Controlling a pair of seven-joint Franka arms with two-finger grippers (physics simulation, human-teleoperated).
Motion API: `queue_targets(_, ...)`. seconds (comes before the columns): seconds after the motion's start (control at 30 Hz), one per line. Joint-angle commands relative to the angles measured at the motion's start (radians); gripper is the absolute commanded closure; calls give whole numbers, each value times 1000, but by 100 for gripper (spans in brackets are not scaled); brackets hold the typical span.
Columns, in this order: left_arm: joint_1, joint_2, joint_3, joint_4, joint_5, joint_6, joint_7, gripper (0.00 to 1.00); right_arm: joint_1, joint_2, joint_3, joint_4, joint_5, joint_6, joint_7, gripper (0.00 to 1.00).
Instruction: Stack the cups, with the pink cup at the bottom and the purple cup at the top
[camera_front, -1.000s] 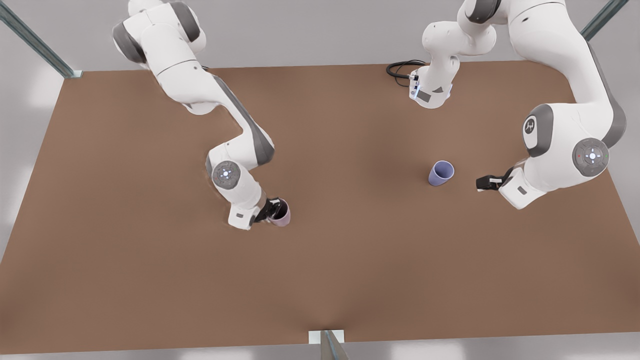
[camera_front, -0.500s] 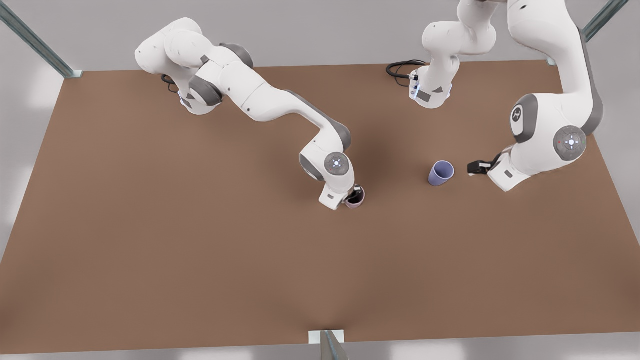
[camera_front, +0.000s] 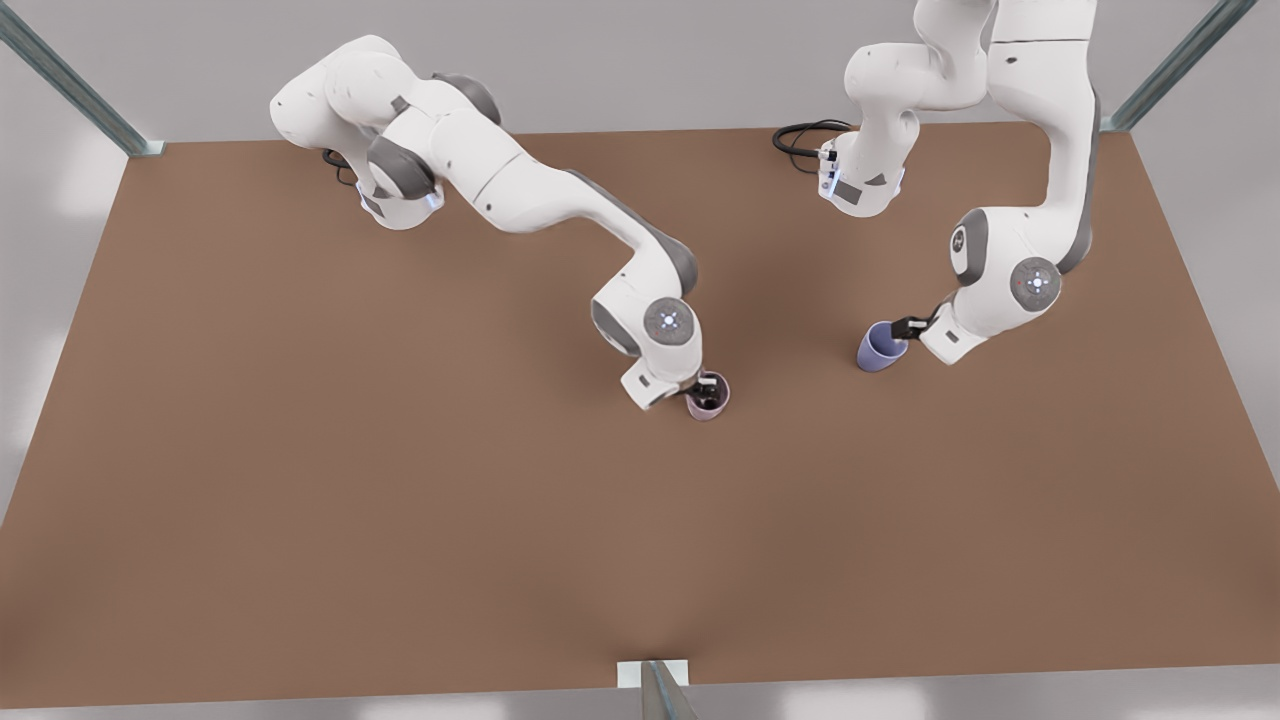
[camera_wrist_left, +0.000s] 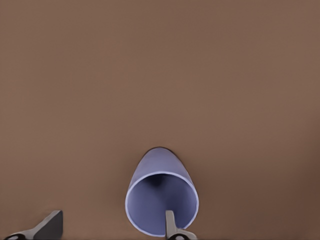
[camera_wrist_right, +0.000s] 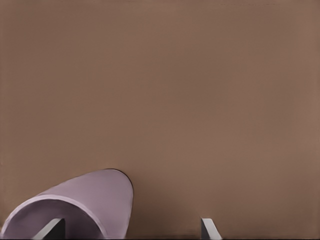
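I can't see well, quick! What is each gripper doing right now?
Left gripper: open, one finger inside the purple cup.
Right gripper: open, one finger inside the pink cup.

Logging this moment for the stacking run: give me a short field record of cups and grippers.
pink cup: upright on the table, near its middle
purple cup: upright, toward the front view's right, apart from the pink cup
left gripper: at the purple cup's rim, fingers open, one inside
right gripper: at the pink cup's rim, fingers open
stack: not yet made
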Motion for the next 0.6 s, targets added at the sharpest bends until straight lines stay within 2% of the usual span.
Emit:
queue_targets(0.0,-14,5,1,-35,1,103,-6,0,-1,-47,-4,-51,7,11,194,0)
queue_targets(0.03,-14,5,1,-41,1,101,-6,0,-2,-69,-14,-53,12,5,192,0)
queue_targets(0.1,-14,16,1,-54,1,110,-6,0,-10,-231,-52,-209,99,3,120,0)
queue_targets(0.13,-14,29,1,-54,1,123,-6,0,-21,-387,-109,-382,101,-2,51,0)
queue_targets(0.17,-12,37,1,-54,1,130,-6,0,-106,-503,-130,-529,91,-2,14,0)
queue_targets(0.2,-12,46,1,-54,1,130,-6,0,-208,-546,-136,-537,90,-70,-163,0)
queue_targets(0.27,-12,74,1,-55,1,141,-6,0,-514,-667,-133,-539,98,-167,-527,0)
queue_targets(0.3,-12,83,1,-58,1,141,-6,0,-607,-721,-135,-550,95,-245,-774,0)
queue_targets(0.37,-12,95,1,-97,1,199,-6,0,-717,-765,-149,-530,16,-371,-990,0)
queue_targets(0.4,-12,102,1,-97,1,198,-6,8,-719,-785,-149,-510,-65,-405,-1055,0)
queue_targets(0.43,-12,103,1,-97,1,198,-6,16,-719,-814,-147,-482,-76,-460,-1096,0)
queue_targets(0.53,-12,103,1,-97,1,198,-6,35,-708,-845,-141,-462,-97,-465,-1115,0)
queue_targets(0.57,-12,105,1,-97,1,198,-6,46,-723,-831,-149,-442,-91,-466,-1112,0)
